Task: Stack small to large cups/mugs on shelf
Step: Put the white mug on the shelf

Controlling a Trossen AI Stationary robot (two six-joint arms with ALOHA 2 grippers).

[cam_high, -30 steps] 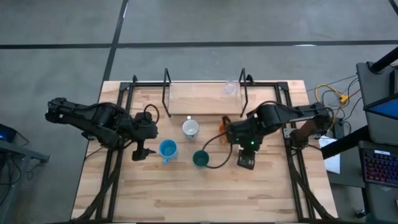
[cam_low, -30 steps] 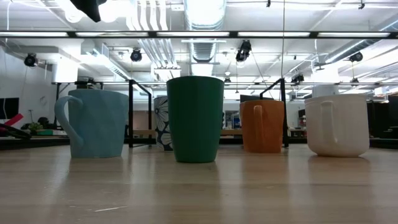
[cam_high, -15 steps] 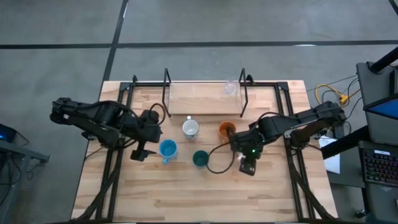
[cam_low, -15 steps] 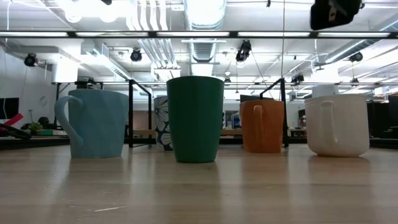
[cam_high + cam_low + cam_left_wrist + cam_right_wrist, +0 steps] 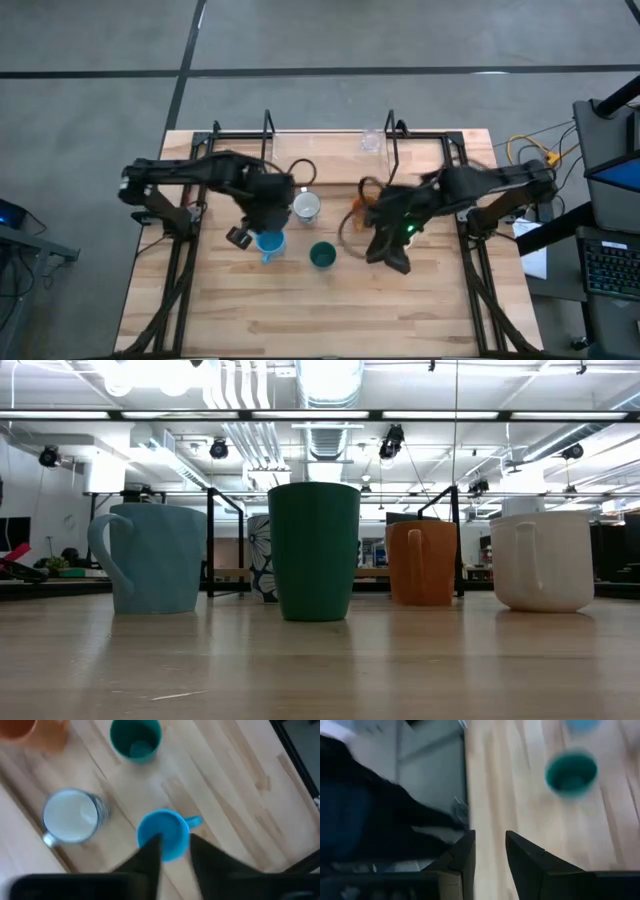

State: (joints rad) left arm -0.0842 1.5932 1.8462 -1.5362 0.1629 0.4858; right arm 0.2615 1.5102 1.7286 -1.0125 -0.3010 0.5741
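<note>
Left claw [image 5: 240,236] hangs over the surface [image 5: 300,310] just beside the light blue mug [image 5: 269,241], on its outer left side. In the left wrist view the blue mug [image 5: 164,834] sits right at the fingertips [image 5: 152,851], rim up, handle pointing away from the other cups. Fingers show a narrow gap and nothing between them; whether they're done closing I can't tell. Left arm is clearly nearer this mug.

Right claw [image 5: 392,262] hovers over bare wood to the right of the dark teal-green cup [image 5: 322,256], fingers slightly parted, holding nothing. Orange mug [image 5: 360,210] is partly hidden under that arm.

White mug with handle [image 5: 306,206] stands between the blue and orange ones. Clear glass [image 5: 371,141] is already on the shelf [image 5: 320,160]; the rest are on the surface.

Versus a second ago: left arm has swung in toward the blue mug, claw narrowed from wide open. Right arm has shifted forward and left, its cable now looping near the orange mug. No cup has moved.
</note>
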